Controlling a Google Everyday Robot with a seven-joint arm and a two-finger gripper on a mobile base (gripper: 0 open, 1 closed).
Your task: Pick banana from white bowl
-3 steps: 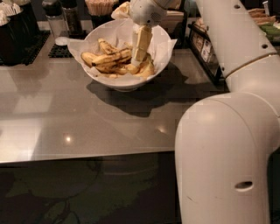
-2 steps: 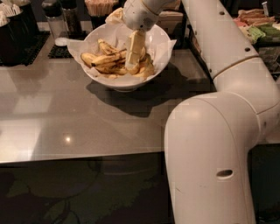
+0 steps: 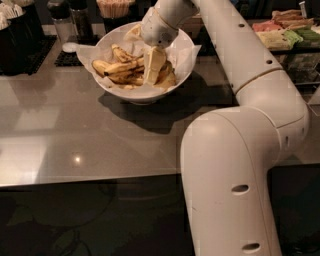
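Grey glossy counter (image 3: 75,135), seen from its near side. At 10 o'clock: black mat (image 3: 70,59), two bottles (image 3: 81,22) at its far edge, black containers (image 3: 20,35) beside it. At 12 o'clock: cup of pale sticks (image 3: 115,7), the hand (image 3: 152,75) lowered just in front. At 2 o'clock: coloured packets (image 3: 290,32).

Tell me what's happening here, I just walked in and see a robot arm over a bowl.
A one-armed robot is reaching into the white bowl on the grey counter. Its gripper points down among the bananas lying on the paper lining. None of them has been lifted out of the bowl yet.
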